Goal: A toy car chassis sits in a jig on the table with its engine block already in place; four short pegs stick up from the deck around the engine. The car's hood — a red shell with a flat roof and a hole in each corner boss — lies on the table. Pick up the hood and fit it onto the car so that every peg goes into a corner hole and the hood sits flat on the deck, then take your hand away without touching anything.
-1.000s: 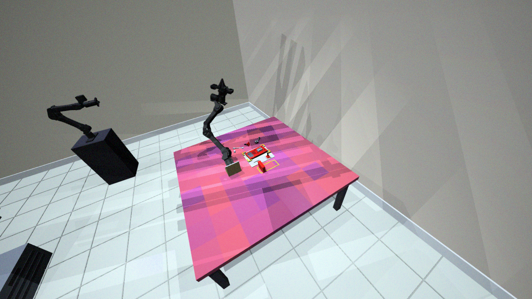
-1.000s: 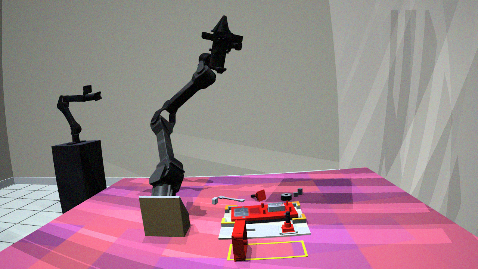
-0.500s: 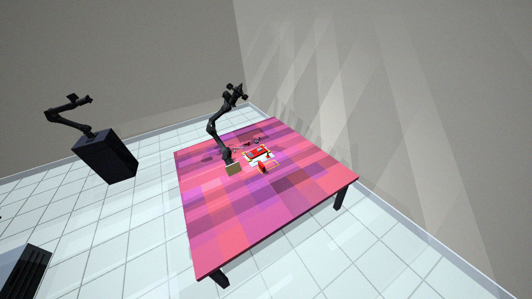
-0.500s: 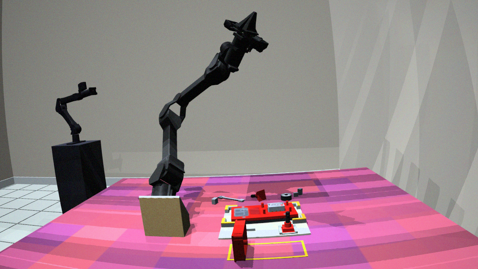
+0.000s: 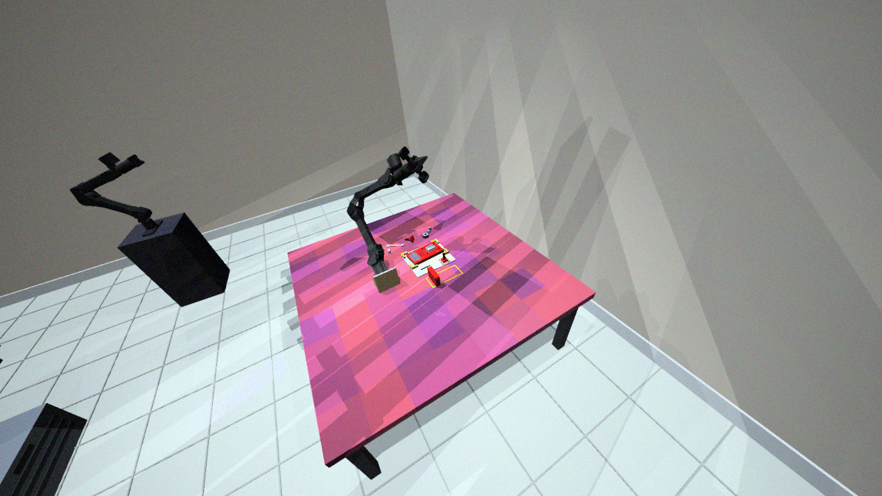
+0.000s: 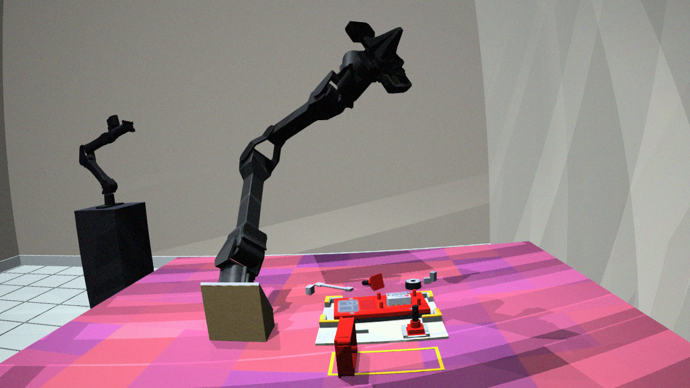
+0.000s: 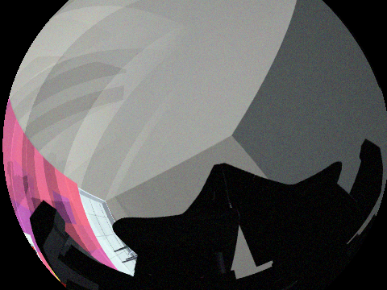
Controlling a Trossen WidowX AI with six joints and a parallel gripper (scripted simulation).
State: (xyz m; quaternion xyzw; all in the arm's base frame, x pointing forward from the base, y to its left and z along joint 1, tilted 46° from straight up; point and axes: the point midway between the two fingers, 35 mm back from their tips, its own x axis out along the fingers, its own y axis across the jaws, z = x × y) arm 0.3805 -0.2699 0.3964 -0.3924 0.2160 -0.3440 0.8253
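The red car chassis (image 6: 371, 305) (image 5: 424, 253) lies in a white jig (image 6: 381, 332) with yellow corners, and the grey engine block (image 6: 398, 297) sits on its deck. Short pegs stand around the engine. The red hood (image 6: 345, 350) (image 5: 433, 277) stands on edge at the left corner of a yellow outline (image 6: 436, 357), in front of the jig. My gripper (image 6: 398, 32) (image 5: 424, 159) (image 7: 228, 177) is shut and empty. It is raised high above the table, behind the jig, and points up towards the wall. In the wrist view I see wall and a strip of table.
The pink table (image 6: 530, 313) (image 5: 431, 345) also holds a tan box (image 6: 236, 311) (image 5: 386, 280) at my arm's base, a grey wrench (image 6: 328, 288), a small red piece (image 6: 375, 281), a black ring (image 6: 412, 283) and grey cubes (image 6: 429, 278). A red clamp (image 6: 414, 327) stands on the jig. A second arm stands on a black pedestal (image 6: 113, 241).
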